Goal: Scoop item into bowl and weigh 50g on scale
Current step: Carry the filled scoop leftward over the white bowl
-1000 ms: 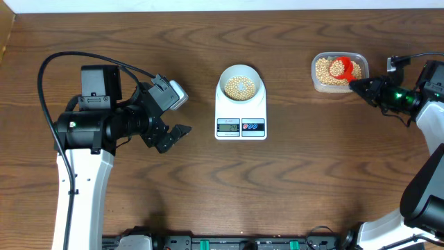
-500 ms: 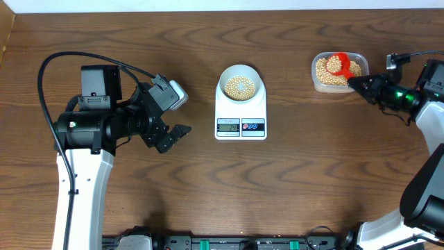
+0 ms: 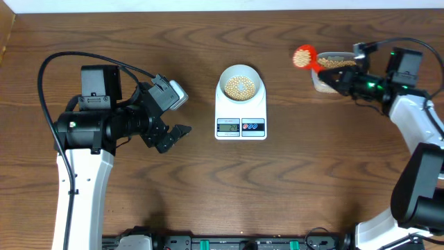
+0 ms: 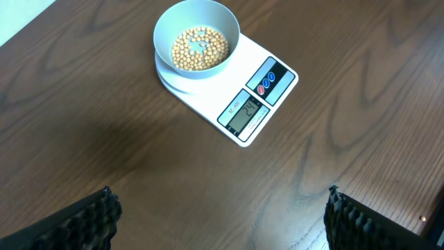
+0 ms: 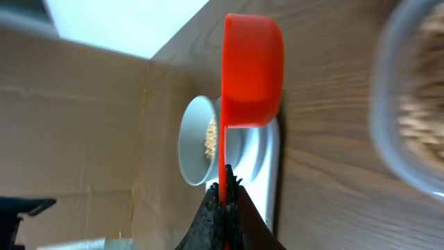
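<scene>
Red scoop [image 5: 251, 69] in gripper [image 5: 223, 200], scale [image 4: 229, 94] display [image 4: 244, 116] legible

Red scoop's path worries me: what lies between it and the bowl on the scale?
Nothing: the overhead view shows only bare table between the red scoop and the bowl.

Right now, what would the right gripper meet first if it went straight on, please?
Likely the bowl on the scale, which lies directly beyond the red scoop the right gripper holds; height is unclear, so it might pass over.
</scene>
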